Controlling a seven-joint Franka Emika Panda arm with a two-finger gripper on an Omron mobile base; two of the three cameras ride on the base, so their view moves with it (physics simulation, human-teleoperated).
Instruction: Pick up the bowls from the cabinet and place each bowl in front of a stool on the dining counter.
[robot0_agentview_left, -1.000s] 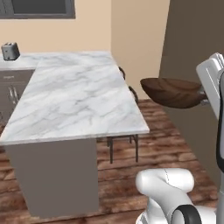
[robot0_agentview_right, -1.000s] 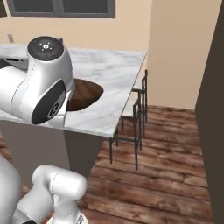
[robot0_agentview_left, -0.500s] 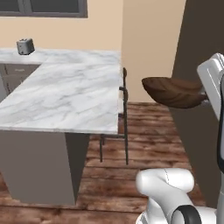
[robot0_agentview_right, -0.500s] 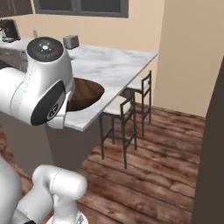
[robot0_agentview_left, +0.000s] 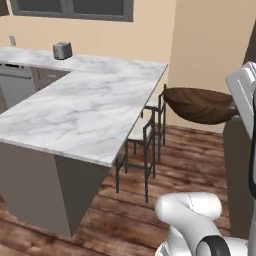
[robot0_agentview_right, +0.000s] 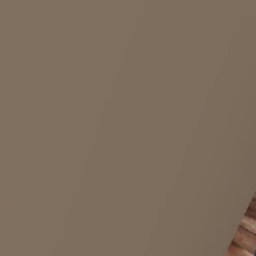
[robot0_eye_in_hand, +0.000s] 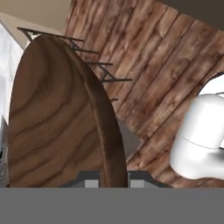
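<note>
A dark brown grained wooden bowl hangs in the air to the right of the dining counter, above the wood floor and just past the far stool. In the hand view the bowl stands on edge, and my gripper is shut on its rim, one fingertip on each side. The counter is a long white grey-veined marble slab on a plain grey base. I cannot tell whether the taupe-brown panel close to the right base camera belongs to the cabinet.
Two dark metal stools stand along the counter's right edge. A toaster sits at the far back of the counter under a window. A dark tall panel rises at the right. Wood floor shows past the taupe-brown panel.
The base has driven and turned, so the whole scene has shifted: the counter's far end and the toaster now lie farther right. A taupe-brown panel has come close before the right base camera. The bowl stays gripped.
</note>
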